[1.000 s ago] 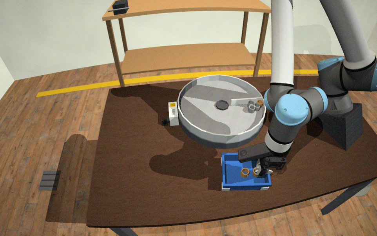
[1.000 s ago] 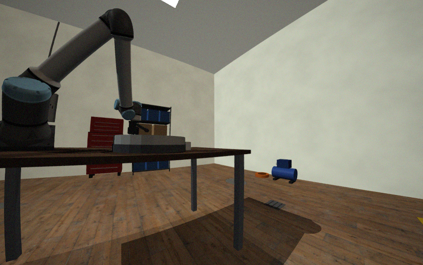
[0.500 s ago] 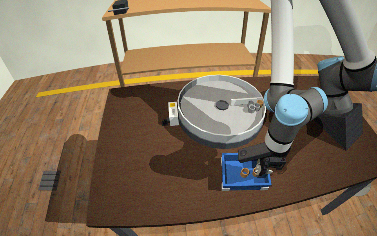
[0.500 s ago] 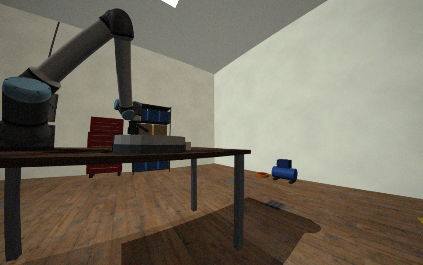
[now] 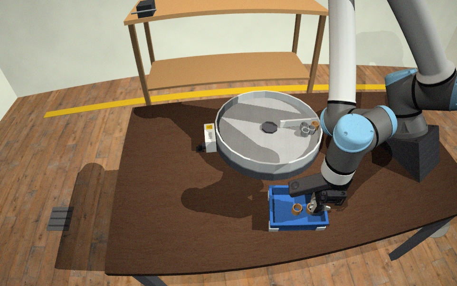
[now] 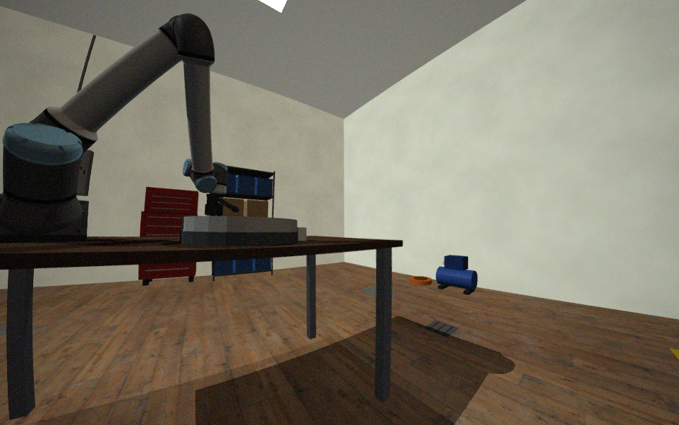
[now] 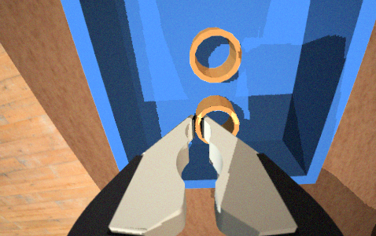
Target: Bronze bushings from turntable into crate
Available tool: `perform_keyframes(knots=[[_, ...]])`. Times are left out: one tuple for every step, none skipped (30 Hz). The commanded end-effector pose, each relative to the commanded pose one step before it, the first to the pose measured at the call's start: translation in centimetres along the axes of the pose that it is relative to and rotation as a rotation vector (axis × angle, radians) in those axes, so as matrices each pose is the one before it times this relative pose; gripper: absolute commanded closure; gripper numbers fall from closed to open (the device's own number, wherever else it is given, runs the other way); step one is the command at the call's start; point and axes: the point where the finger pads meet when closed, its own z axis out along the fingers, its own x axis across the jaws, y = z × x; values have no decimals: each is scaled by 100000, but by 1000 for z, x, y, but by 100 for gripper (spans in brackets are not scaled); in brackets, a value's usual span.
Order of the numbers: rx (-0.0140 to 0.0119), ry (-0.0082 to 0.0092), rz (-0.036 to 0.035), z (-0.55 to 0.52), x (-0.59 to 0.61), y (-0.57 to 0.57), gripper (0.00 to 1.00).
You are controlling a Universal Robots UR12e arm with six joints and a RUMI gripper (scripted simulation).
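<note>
We judge the bronze bushing [image 5: 308, 209] [image 7: 214, 102] in hand to be stiff, small and fairly light, not fragile but likely slick on its smooth curved skin. Our gripper [image 5: 311, 209] [image 6: 212, 212] [image 7: 197, 116] is clenched on its thin wall, one fingertip inside the bore and one outside. That pinch suits a rigid sleeve, though an off-centre hold could let it swing or tilt. The bushing is within the crate [image 5: 270, 209] [image 7: 95, 79], towards the end nearer the desk's [image 5: 168, 235] [image 7: 31, 59] right edge in the top view; whether it touches the floor of the crate we cannot tell. Its open end faces up and its long axis runs roughly vertical, perhaps leaning a little.

Beside it, a second bronze bushing [image 5: 295, 212] [image 7: 216, 78] stands upright, bore up. The third bronze bushing [image 5: 315, 128] is on the turntable [image 5: 269, 165] [image 6: 240, 224], towards the desk's far edge, axis also upright, close against the steel bushings [image 5: 305, 134]. For that one we would take the wall on the side away from the steel.
</note>
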Motion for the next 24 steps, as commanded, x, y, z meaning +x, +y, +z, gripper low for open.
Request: perform_keyframes(knots=[[-105, 178, -152, 131, 60, 120, 100], [0, 0, 0, 0, 0, 0, 100], [0, 0, 0, 0, 0, 0, 100], [0, 0, 0, 0, 0, 0, 100], [0, 0, 0, 0, 0, 0, 100], [0, 0, 0, 0, 0, 0, 100], [0, 0, 0, 0, 0, 0, 100], [0, 0, 0, 0, 0, 0, 100], [0, 0, 0, 0, 0, 0, 100], [0, 0, 0, 0, 0, 0, 100], [0, 0, 0, 0, 0, 0, 100], [0, 0, 0, 0, 0, 0, 100], [0, 0, 0, 0, 0, 0, 100], [0, 0, 0, 0, 0, 0, 100], [0, 0, 0, 0, 0, 0, 100], [0, 0, 0, 0, 0, 0, 94], [0, 0, 0, 0, 0, 0, 94], [0, 0, 0, 0, 0, 0, 94], [0, 0, 0, 0, 0, 0, 94], [0, 0, 0, 0, 0, 0, 94], [0, 0, 0, 0, 0, 0, 94], [0, 0, 0, 0, 0, 0, 94], [0, 0, 0, 0, 0, 0, 94], [0, 0, 0, 0, 0, 0, 94]])
